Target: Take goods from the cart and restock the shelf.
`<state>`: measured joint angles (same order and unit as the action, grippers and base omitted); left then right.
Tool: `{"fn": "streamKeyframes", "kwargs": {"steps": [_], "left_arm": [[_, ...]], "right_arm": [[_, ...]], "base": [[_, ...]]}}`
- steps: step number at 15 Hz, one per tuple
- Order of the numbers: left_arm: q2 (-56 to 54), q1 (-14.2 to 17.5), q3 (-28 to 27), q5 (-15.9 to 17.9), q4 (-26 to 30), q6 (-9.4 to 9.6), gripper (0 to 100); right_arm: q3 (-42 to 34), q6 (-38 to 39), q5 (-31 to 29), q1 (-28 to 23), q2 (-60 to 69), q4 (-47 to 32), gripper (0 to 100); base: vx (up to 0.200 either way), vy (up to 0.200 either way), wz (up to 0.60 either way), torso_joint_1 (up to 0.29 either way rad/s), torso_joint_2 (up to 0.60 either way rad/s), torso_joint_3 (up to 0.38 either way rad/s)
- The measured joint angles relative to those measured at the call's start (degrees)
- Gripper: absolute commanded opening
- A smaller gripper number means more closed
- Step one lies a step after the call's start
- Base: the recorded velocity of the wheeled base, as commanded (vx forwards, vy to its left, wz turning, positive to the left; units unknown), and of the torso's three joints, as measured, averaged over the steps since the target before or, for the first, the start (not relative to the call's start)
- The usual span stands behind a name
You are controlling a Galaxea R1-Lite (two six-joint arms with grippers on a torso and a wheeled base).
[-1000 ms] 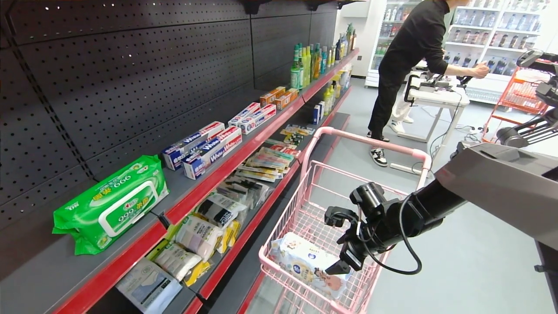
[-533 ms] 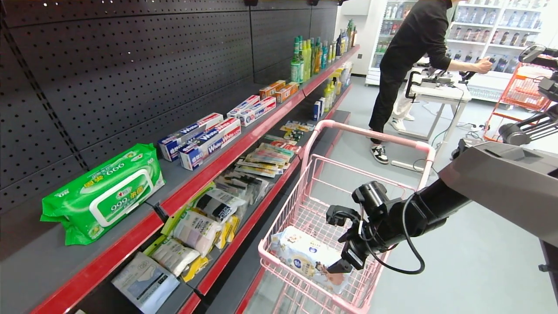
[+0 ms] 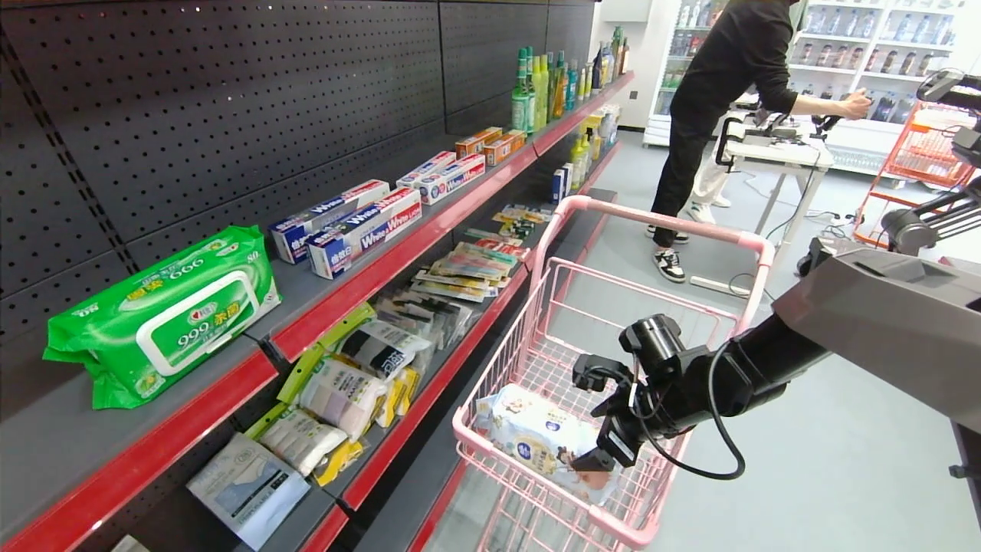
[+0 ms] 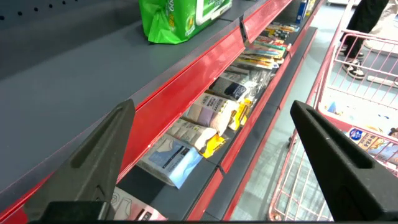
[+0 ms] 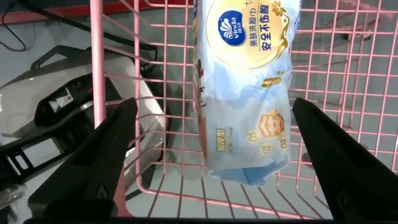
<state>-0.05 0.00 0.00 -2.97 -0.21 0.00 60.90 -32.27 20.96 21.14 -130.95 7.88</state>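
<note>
Your right gripper [image 3: 588, 462] is hovering, fingers spread, just above the wipes pack [image 3: 536, 441], which is lying in the pink cart [image 3: 651, 228], near end. Your left gripper [image 4: 211, 106] is hanging spread beside the shelf [image 4: 62, 93].

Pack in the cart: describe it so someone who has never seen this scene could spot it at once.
Find the pink cart beside the red-edged shelf. On its wire floor, below the open right gripper, lies a soft pack. It is the only item seen in the cart, white and pale blue with cartoon print, unlike the green pack on the shelf.
</note>
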Motion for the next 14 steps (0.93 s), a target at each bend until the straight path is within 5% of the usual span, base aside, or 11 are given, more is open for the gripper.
{"fn": "streamKeyframes", "kwargs": {"steps": [14], "left_arm": [[0.0, 0.0, 0.0, 0.0, 0.0, 0.00, 100]], "right_arm": [[0.5, -0.2, 0.1, -0.4, -4.2, 3.8, 100]], "base": [[0.000, 0.000, 0.00, -0.016, 0.04, 0.019]]}}
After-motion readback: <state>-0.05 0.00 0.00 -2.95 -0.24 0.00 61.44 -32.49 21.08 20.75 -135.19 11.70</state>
